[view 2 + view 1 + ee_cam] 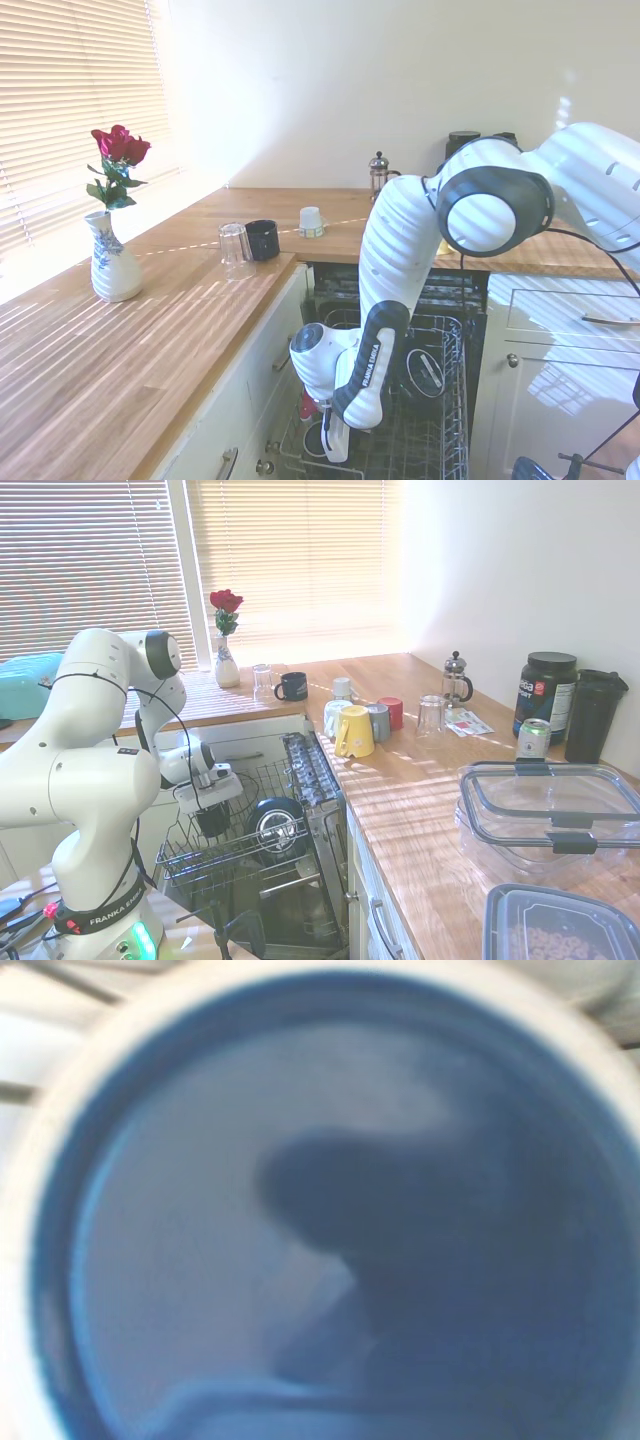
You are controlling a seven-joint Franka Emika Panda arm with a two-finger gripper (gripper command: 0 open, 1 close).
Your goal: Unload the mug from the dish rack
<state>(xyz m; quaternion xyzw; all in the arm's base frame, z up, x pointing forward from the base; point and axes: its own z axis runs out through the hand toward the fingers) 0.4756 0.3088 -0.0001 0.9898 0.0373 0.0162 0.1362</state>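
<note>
We've got the hand (212, 815) down in the dish rack (180, 865), at the mug (212, 822); can't tell if it's closed or holding. The mug sits in the rack's left part, beside a big dark round item (277, 827). Judgement: seat the grip on the wall, lift straight up clear of the tines. Mug glossy, white-rimmed, blue inside, smooth; rack thin grey wire.

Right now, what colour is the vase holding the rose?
White with blue markings; the vase shows best in the second exterior view.
</note>
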